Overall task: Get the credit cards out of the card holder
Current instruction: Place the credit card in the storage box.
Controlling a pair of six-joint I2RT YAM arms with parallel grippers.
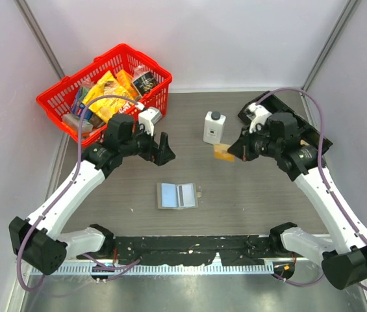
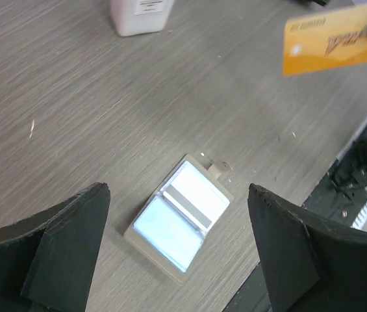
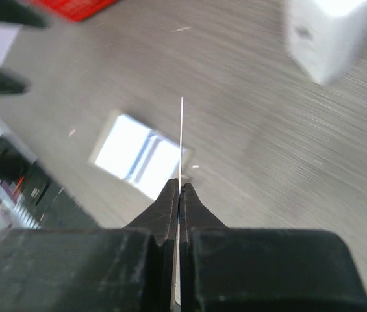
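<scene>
The card holder [image 1: 177,195] lies open and flat on the table's middle, with a light blue card and a pale card with a grey stripe showing in its pockets [image 2: 180,218]. My left gripper [image 1: 164,148] hovers above and behind it, open and empty, its fingers [image 2: 73,227] framing the holder in the left wrist view. My right gripper [image 1: 235,153] is shut on an orange credit card [image 1: 223,153], held in the air near the white bottle. That card [image 2: 336,40] shows printed lettering. In the right wrist view it appears edge-on [image 3: 182,136] between the shut jaws, with the holder [image 3: 138,156] below.
A white bottle [image 1: 214,127] stands behind the holder. A red basket [image 1: 115,58] full of packets sits at the back left. A black tray [image 1: 316,133] lies behind the right arm. A black strip [image 1: 189,247] runs along the near edge.
</scene>
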